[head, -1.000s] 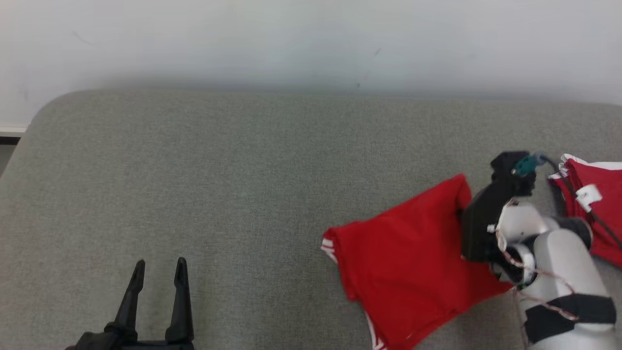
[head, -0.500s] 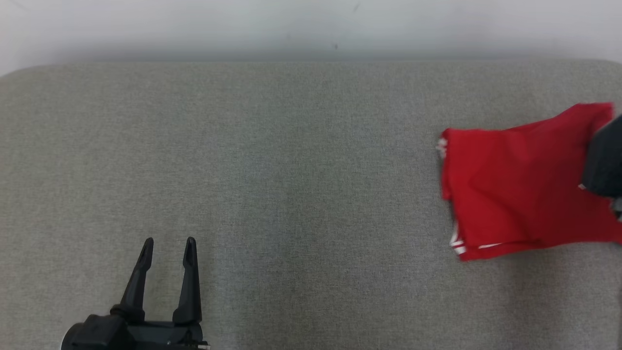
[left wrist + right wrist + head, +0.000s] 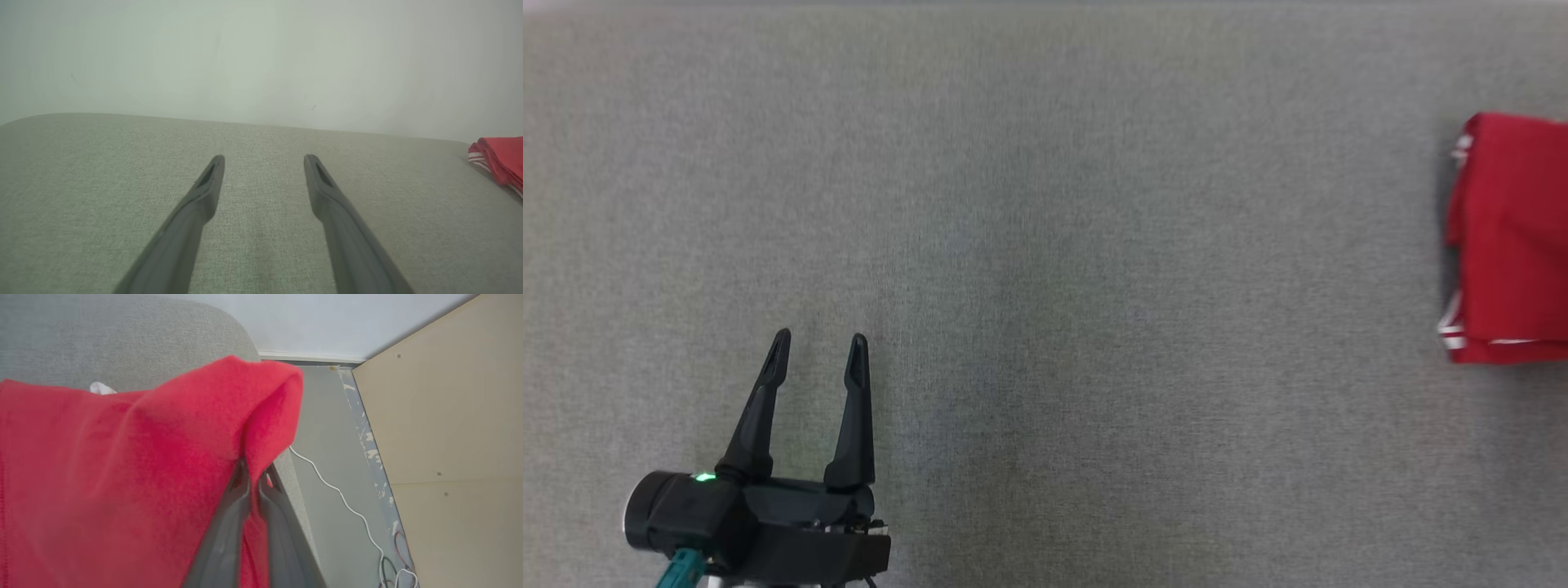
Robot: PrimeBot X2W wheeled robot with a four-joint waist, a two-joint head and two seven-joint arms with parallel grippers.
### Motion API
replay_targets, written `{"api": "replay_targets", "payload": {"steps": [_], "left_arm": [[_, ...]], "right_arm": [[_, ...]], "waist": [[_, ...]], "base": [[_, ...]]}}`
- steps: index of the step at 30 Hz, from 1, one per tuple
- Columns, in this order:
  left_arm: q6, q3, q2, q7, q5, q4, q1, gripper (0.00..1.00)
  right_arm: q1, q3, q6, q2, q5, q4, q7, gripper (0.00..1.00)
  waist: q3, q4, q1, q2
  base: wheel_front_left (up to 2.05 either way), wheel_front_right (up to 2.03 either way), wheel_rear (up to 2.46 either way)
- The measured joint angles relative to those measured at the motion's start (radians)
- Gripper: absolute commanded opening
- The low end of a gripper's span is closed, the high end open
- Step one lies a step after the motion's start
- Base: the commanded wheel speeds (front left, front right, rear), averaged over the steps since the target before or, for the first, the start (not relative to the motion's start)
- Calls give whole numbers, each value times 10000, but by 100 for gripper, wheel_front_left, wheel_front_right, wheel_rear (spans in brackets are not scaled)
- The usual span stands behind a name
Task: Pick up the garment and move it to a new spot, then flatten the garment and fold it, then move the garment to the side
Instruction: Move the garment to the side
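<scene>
White tag point(image 3: 100, 388) beside red garment point(image 3: 114, 469)

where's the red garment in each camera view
Head: garment at the right edge, mid-height, cut by the frame.
Left wrist: garment at the right edge, mid-height.
Right wrist: garment across left and centre, pinched in the right gripper.
Shared landmark: the grey pad.

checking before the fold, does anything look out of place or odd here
Nothing spilled or damaged. The red garment is bunched at the grey cushion's right edge, pinched in the shut right gripper. A loose white cable trails across the floor beside it.
</scene>
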Motion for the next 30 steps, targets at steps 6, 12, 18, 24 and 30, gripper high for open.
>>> {"api": "replay_targets", "payload": {"steps": [6, 12, 18, 24, 30], "left_arm": [[0, -146, 90, 0, 81, -77, -245, 100], [0, -322, 165, 0, 88, -79, -523, 100], [-13, -435, 301, 2, 52, -253, -566, 100], [-15, -401, 339, 0, -339, -594, -349, 100], [23, 142, 188, 0, -410, -360, 129, 100]], "right_arm": [[186, 813, 2, -1104, -337, 104, -884, 0], [198, 1306, 2, -1860, -468, 732, -1871, 0], [144, 1565, 2, -1659, -431, 1066, -2635, 100], [269, 1847, 2, -918, 58, 846, -3898, 100], [1188, 1384, 2, 211, 800, 161, -5095, 100]], "waist": [[685, 141, 1, 0], [1163, 270, 1, 0], [1168, 185, 0, 0], [539, -37, 0, -1], [-164, -158, -3, -2]], "base": [[0, 0, 0], [0, 0, 0], [0, 0, 0], [0, 0, 0], [0, 0, 0]]}}
